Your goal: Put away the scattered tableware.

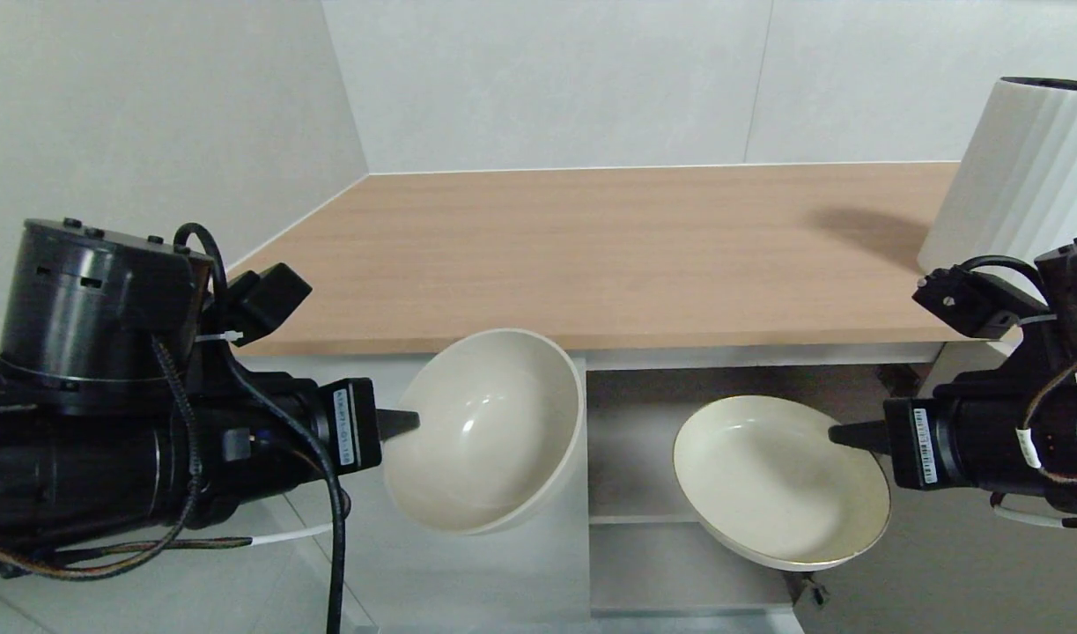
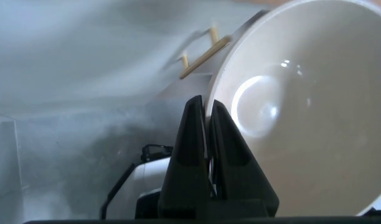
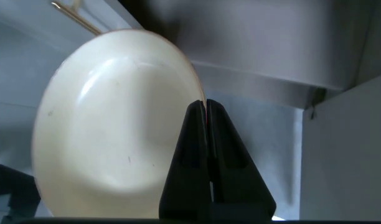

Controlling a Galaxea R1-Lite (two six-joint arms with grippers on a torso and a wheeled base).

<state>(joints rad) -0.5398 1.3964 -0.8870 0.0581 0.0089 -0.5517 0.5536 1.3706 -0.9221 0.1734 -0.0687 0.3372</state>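
Left tool (image 1: 410,423): at 8 o'clock in the head view, nearest the camera, fingers pressed together on the rim of a cream bowl (image 1: 490,431).
Right tool (image 1: 842,433): at 4 o'clock, pinching the rim of a cream plate (image 1: 780,480).
Bowl: hangs in the air at 6 to 7 o'clock, tipped so its hollow faces up and toward the camera; it touches only the left tool.
Plate: in the air at 5 o'clock, tilted, well apart from the bowl.
Cabinet (image 1: 630,423): open below the counter's front edge, between and behind the two pieces, with a shelf (image 1: 635,519) lower down.
Counter (image 1: 608,255): wooden top running toward 12 o'clock.
Ribbed white vessel (image 1: 1022,167): upright on the counter at 2 o'clock.
Done, by my reading: both pieces are gripped and brought to the cabinet mouth.
Left, by my reading: neither is set down yet; each must go onto a shelf and be let go.
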